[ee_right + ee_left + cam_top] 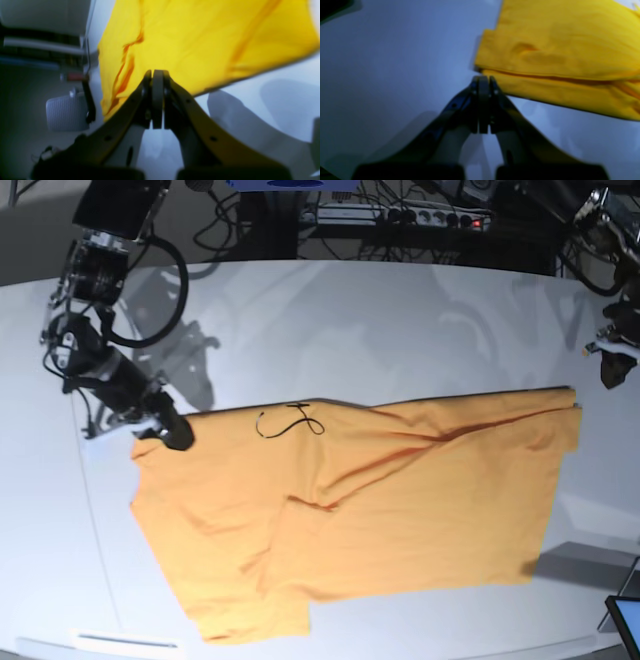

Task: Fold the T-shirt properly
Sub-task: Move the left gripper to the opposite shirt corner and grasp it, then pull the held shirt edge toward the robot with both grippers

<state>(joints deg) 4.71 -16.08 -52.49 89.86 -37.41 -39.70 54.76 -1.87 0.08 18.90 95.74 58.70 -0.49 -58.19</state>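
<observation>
The orange-yellow T-shirt [400, 500] lies spread on the white table [330, 320], folded over lengthwise, with a thin dark squiggle [290, 423] near its top edge. My right gripper [178, 438] is at the shirt's upper left corner. In the right wrist view this gripper [157, 72] is shut, tips well above the cloth [200, 37]; no cloth shows between the jaws. My left gripper [612, 370] is off the shirt's upper right corner. In the left wrist view it [483, 78] is shut and empty, tips just beside the layered corner [557, 37].
Cables and a power strip [400, 215] run along the back of the table. A screen corner [628, 615] shows at the front right. A white strip [125, 642] lies at the front left edge. A grey ribbed box [66, 112] sits beyond the table edge.
</observation>
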